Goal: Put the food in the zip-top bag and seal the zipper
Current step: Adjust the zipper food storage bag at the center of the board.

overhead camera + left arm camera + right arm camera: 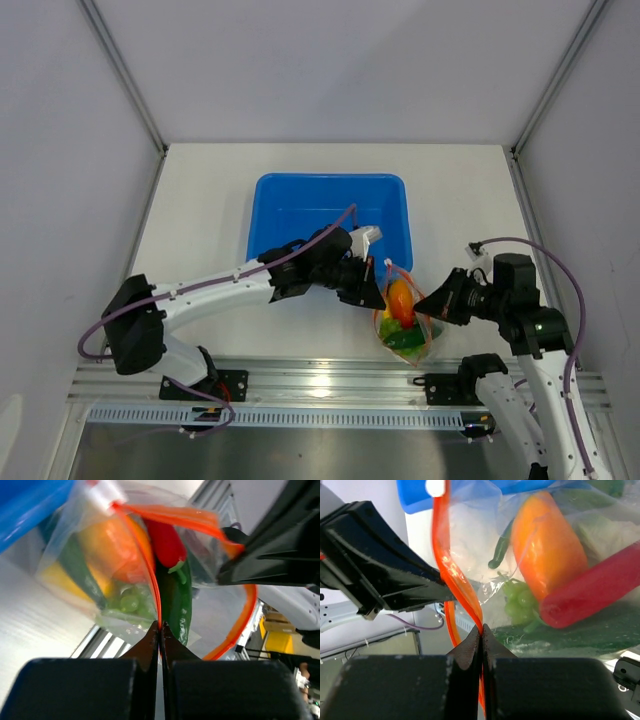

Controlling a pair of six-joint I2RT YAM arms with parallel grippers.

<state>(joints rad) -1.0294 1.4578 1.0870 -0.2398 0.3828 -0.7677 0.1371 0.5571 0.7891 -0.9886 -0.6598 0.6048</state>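
Observation:
The clear zip-top bag [403,322] hangs between both grippers, in front of the blue tub. Inside it lies the food: an orange fruit [547,545], a red chili [592,592], green grapes [519,602] and a dark green cucumber [178,600]. My left gripper [160,626] is shut on the orange-red zipper [152,565] on one side of the bag's mouth. My right gripper [481,628] is shut on the zipper strip [451,575] on the opposite side. Between the two grips the mouth gapes in a loop. A white slider [435,487] sits at the strip's end.
A blue plastic tub [330,205] stands just behind the bag at mid-table. The metal rail [320,385] with the arm bases runs along the near edge. White walls close in both sides and the back.

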